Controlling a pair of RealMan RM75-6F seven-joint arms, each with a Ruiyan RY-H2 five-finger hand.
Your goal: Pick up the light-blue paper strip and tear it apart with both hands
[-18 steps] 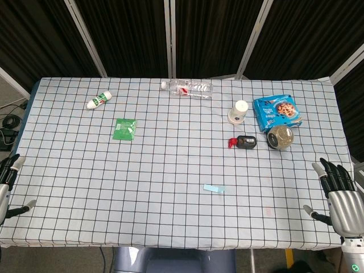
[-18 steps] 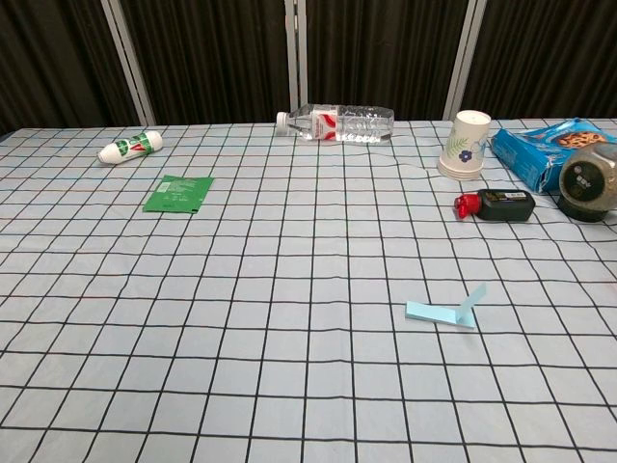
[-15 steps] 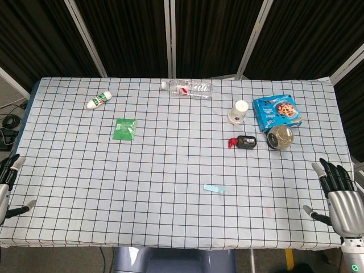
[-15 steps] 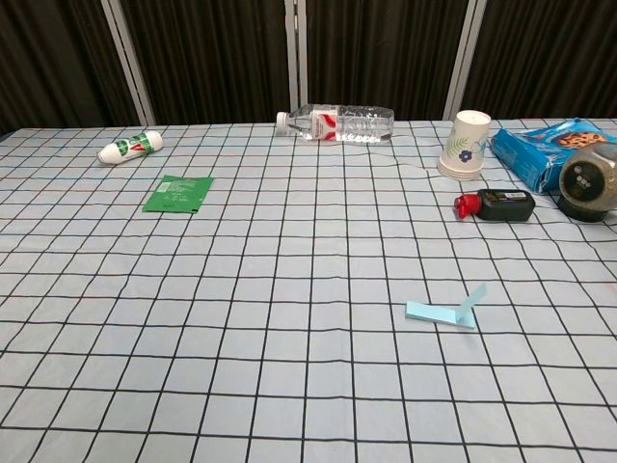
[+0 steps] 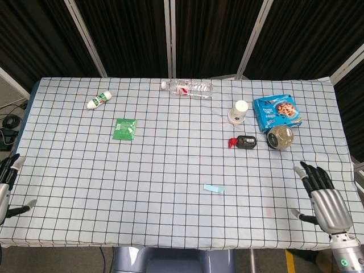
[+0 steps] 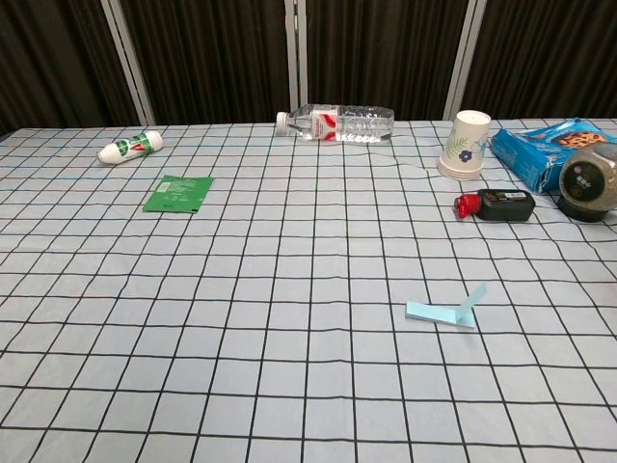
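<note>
The light-blue paper strip lies on the checked tablecloth, right of centre and toward the front; in the chest view the strip has its right end folded upward. My right hand is over the table's front right corner, fingers spread and empty, well to the right of the strip. My left hand shows only partly at the left edge of the head view, fingers apart, holding nothing. Neither hand appears in the chest view.
A clear water bottle lies at the back. A paper cup, blue cookie pack, round jar and small black-and-red item crowd the back right. A green packet and white tube sit left.
My right hand has moved left and inward over the table's front right corner. The strip and my left hand are unchanged.
</note>
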